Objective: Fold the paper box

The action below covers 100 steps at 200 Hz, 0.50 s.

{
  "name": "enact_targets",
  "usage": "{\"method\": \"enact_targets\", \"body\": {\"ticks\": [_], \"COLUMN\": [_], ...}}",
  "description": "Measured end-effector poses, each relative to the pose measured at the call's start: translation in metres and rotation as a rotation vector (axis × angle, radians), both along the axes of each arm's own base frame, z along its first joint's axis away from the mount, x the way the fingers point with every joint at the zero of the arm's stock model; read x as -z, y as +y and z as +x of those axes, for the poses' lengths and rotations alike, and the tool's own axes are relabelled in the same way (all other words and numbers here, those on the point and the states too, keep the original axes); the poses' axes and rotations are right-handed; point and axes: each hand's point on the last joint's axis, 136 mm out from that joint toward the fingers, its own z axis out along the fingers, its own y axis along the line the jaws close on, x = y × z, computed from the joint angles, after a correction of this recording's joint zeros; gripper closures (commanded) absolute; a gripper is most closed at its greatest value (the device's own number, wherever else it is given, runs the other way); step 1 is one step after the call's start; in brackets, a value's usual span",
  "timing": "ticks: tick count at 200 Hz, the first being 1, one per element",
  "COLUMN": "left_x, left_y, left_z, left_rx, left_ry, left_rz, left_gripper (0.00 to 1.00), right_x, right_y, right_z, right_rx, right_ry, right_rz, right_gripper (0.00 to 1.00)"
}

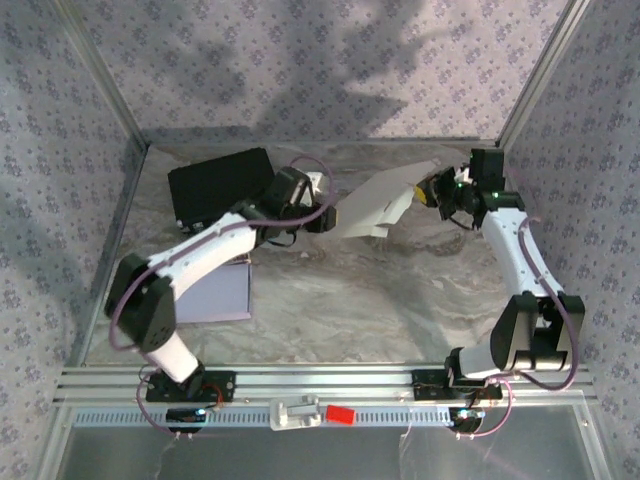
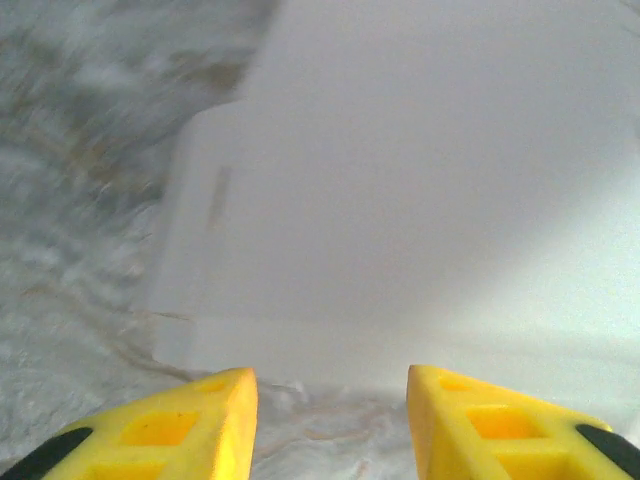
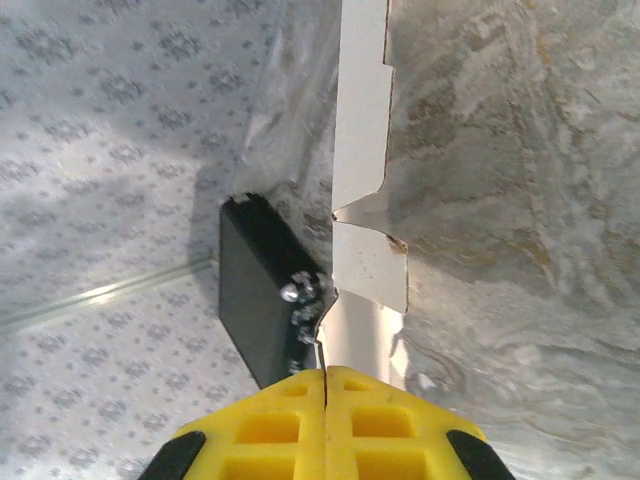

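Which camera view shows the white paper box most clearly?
The top external view: most of the outline of the paper box shows there. The left wrist view gives only a blurred white panel; the right wrist view, one notched edge pinched in the shut right gripper.

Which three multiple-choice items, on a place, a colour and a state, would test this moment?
1. Where is the black case? A) back left of the table B) front right C) front middle
2. What colour is the paper box? A) brown B) white C) red
3. How is the right hand? A) wide open B) shut on nothing C) shut on the paper box
Answers: 1 A, it lies near the back left corner; 2 B, its card is plain white; 3 C, the right wrist view shows it pinching the box's edge.
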Motion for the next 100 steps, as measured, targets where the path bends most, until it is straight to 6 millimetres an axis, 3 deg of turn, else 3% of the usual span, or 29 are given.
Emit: {"method": "enact_targets", "body": {"ticks": [14, 32, 65, 100], "left_x": [-0.009, 0.006, 0.044, 0.068], "left_y": [-0.009, -0.011, -0.002, -0.019], "left_z": [-0.024, -0.038, -0.016, 0.009], "left_rx": [0.112, 0.198, 0.215, 0.24], "left_ry": [-0.125, -0.226, -0.312, -0.359], "left_rz": [0.032, 0.124, 0.315, 0.409], "left_gripper": [0.53, 0.49, 0.37, 0.34], "right_x": [-0.009, -0.018, -0.02, -0.02], "right_y": [-0.006, -0.013, -0.02, -0.023], "right_z": [0.01, 0.017, 0.016, 0.012], "right_rx": [0.028, 0.056, 0.096, 0.118], "right_ry": [0.008, 0.024, 0.077, 0.12], "right_rz": [0.029, 0.064, 0.126, 0.158], "right_gripper": [1.0, 1.0, 1.0, 1.0]}}
